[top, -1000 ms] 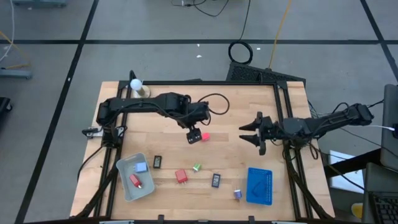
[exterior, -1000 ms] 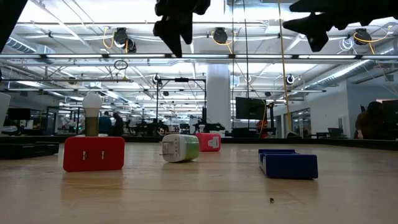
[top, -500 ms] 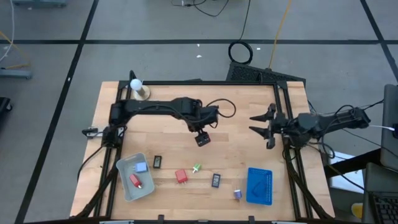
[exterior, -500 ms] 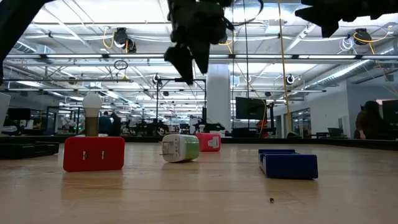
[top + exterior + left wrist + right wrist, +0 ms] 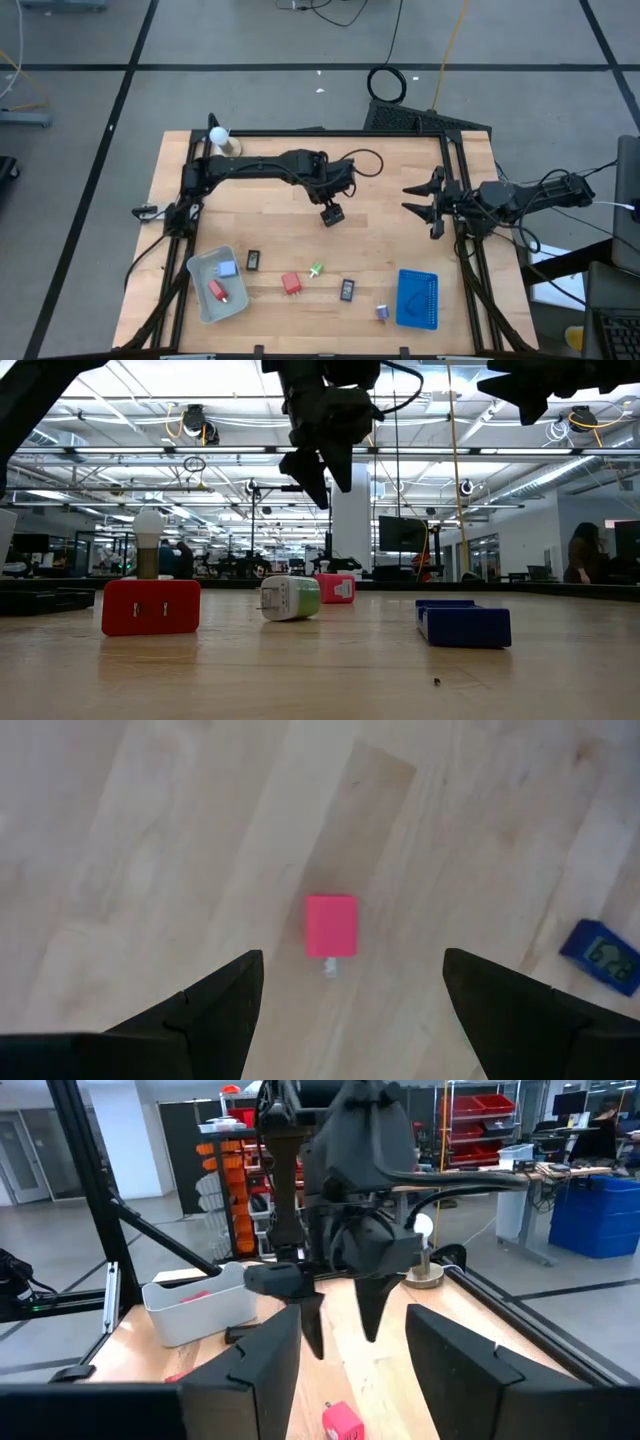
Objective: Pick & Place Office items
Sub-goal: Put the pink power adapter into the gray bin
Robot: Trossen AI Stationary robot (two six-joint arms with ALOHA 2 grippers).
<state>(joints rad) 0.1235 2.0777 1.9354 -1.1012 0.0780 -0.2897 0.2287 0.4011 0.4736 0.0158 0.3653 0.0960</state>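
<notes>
left gripper [image 5: 333,215] has slid over the pink block [image 5: 331,925], jaws apart and empty, lined up to descend; right gripper [image 5: 428,208] parked, open.

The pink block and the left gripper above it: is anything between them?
No. The left wrist view shows bare wooden table right around the small pink block, below the open left gripper.

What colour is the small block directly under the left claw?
Pink-red. The block shows best in the left wrist view, lying between the open fingers of the left claw.
</notes>
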